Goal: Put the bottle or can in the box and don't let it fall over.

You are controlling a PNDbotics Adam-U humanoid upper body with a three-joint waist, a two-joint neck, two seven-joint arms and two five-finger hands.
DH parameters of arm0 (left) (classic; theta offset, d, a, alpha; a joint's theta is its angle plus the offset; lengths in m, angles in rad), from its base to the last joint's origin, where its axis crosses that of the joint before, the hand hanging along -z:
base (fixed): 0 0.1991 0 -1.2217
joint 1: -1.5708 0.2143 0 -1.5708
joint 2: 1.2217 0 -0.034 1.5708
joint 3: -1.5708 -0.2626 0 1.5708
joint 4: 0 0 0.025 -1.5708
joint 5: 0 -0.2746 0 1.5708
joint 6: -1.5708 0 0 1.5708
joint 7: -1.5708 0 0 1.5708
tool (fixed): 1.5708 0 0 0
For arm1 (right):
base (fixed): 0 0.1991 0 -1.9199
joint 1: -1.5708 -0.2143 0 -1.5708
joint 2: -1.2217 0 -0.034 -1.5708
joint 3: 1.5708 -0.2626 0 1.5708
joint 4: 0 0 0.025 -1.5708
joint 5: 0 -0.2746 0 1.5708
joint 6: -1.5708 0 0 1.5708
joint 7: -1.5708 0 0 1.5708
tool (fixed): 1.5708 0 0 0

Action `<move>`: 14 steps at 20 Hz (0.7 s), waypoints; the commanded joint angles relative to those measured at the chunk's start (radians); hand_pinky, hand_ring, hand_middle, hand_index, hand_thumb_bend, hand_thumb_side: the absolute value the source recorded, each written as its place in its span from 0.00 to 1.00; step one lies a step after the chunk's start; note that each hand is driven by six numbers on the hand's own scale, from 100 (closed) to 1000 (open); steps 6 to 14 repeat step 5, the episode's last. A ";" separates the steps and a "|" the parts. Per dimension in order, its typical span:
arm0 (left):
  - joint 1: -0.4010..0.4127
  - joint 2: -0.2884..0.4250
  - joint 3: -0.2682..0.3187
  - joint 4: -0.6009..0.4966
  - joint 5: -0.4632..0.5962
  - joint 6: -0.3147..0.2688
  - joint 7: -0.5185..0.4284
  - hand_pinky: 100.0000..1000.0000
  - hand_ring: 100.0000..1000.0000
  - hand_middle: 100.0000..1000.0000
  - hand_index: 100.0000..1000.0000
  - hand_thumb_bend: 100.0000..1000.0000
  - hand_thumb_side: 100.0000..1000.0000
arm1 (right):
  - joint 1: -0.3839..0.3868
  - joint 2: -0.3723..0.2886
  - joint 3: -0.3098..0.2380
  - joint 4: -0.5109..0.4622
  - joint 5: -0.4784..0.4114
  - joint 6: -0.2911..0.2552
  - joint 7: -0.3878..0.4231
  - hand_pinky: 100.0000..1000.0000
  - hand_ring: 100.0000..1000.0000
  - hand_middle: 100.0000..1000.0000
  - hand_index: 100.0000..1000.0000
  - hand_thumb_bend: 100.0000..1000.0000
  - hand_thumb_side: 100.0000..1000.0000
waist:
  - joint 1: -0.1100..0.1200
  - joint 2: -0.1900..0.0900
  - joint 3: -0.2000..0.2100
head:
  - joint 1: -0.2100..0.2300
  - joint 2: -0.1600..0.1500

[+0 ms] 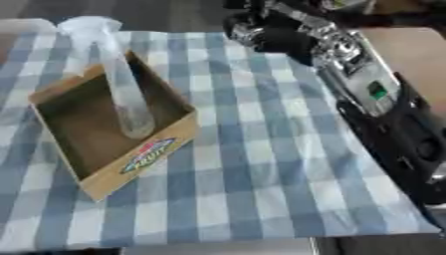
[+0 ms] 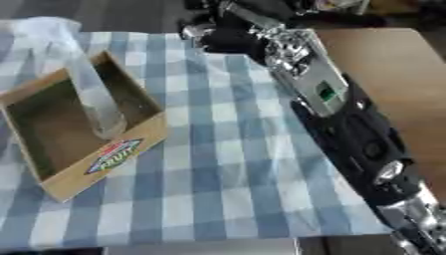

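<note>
A clear plastic bottle [image 1: 122, 89] leans at a slant inside the open cardboard box [image 1: 161, 152], its base on the box floor near the front wall. The box sits at the left of the blue and white checked cloth and has a colourful label on its front side. My right arm comes in from the lower right and reaches across to the far edge of the cloth. Its black right hand [image 1: 266, 35] hangs there, well to the right of the bottle and apart from it, holding nothing that I can see. The hand is too dark and blurred to read.
The checked cloth [image 1: 261, 164] covers the table to its front edge. Bare brown tabletop [image 2: 388, 69] shows to the right of my arm. Dark clutter lies beyond the far edge.
</note>
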State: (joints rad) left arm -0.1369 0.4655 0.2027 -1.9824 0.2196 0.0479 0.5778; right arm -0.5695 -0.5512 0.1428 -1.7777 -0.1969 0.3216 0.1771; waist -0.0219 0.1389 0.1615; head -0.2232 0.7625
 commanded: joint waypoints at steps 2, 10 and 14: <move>-0.010 0.024 -0.015 -0.018 0.004 0.010 -0.026 0.35 0.62 0.70 0.63 0.00 0.54 | 0.041 -0.079 -0.080 -0.070 -0.052 -0.023 -0.106 0.98 1.00 1.00 0.98 0.00 0.43 | 0.004 0.002 -0.018 | 0.011 -0.028; -0.022 0.017 -0.028 -0.018 0.009 0.014 -0.046 0.35 0.62 0.70 0.63 0.00 0.54 | 0.078 -0.093 -0.108 -0.069 -0.068 -0.036 -0.157 0.98 1.00 1.00 0.98 0.00 0.44 | 0.006 0.013 -0.032 | 0.010 -0.050; -0.022 0.017 -0.028 -0.018 0.009 0.014 -0.046 0.35 0.62 0.70 0.63 0.00 0.54 | 0.078 -0.093 -0.108 -0.069 -0.068 -0.036 -0.157 0.98 1.00 1.00 0.98 0.00 0.44 | 0.006 0.013 -0.032 | 0.010 -0.050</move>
